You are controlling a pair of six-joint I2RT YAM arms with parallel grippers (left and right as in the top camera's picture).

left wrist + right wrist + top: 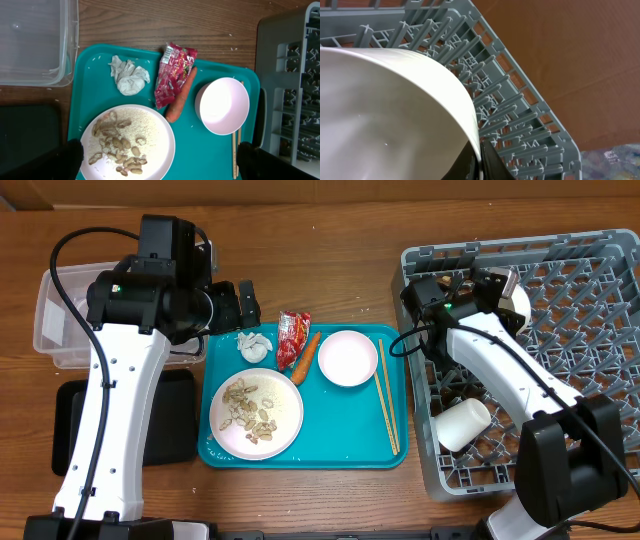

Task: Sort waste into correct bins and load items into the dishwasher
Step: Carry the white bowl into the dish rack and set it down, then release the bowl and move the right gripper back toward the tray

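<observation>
My right tool [479, 161] pinched the white bowl [385, 115] by its rim over the rack [522, 117]; my left tool [161, 159] hung open above the teal tray [92, 90].

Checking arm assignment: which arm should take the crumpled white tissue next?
Left. The left gripper hovers open by the crumpled white tissue; the right gripper is shut on a round white bowl at the grey plastic dish rack.
</observation>
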